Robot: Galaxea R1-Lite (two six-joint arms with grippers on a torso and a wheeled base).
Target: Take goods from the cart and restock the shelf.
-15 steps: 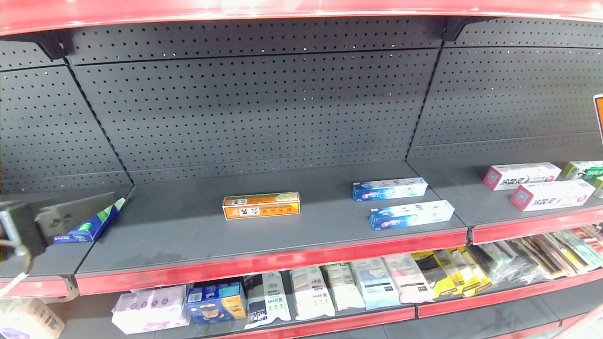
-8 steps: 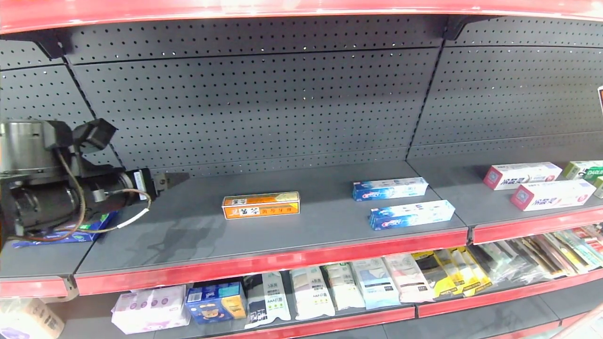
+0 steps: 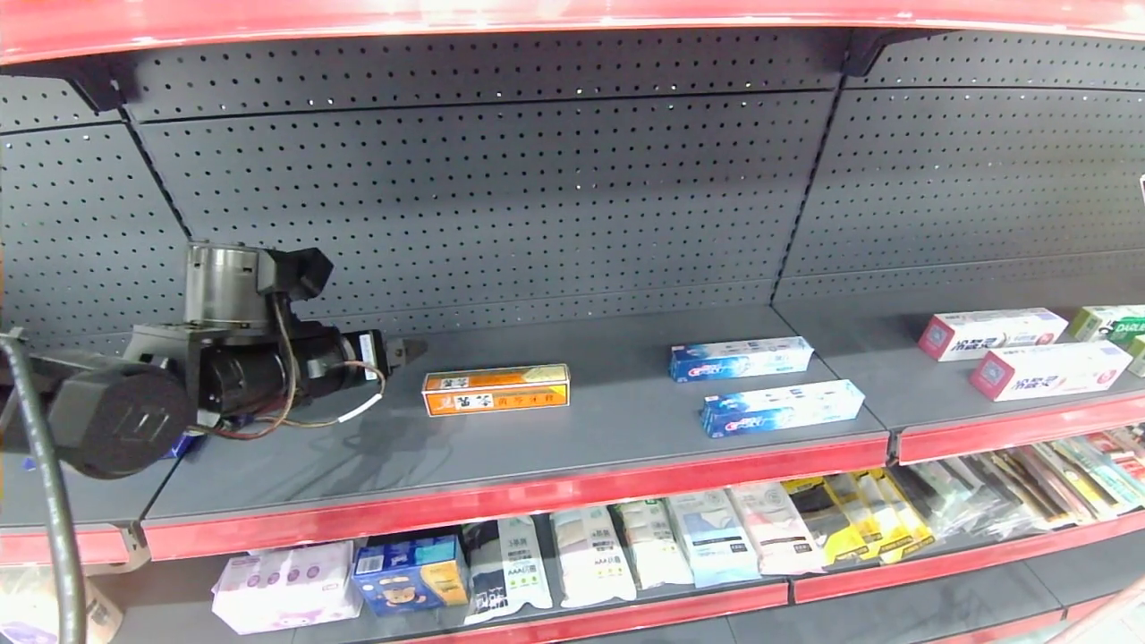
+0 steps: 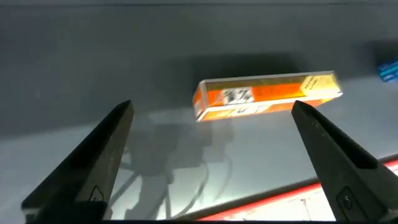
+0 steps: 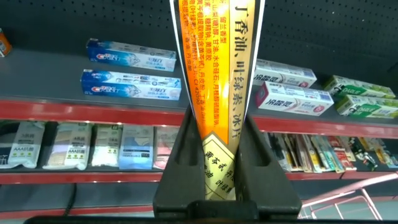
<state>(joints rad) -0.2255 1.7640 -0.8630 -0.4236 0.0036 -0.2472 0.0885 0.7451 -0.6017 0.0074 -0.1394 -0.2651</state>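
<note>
At the left of the shelf [image 3: 358,452], my left gripper [image 3: 399,348] hangs just above the board with its fingers [image 4: 106,155] spread wide and nothing between them, aimed at an orange carton [image 3: 496,389] lying flat just beside it. Further right lie two blue toothpaste boxes [image 3: 741,358], one behind the other, and past the divider two white boxes [image 3: 990,334].

My right gripper [image 5: 217,134] is out in front of the shelf, pinching a second orange carton [image 5: 217,68] near one end, so most of its length sticks out beyond the fingers.

I judge this carton light and stiff along its length, but thin-walled and glossy. A hard squeeze could dent it, and a loose one could let it slide. Held by its end it may swing, so a grip across the narrow sides near the middle looks safer.
</note>
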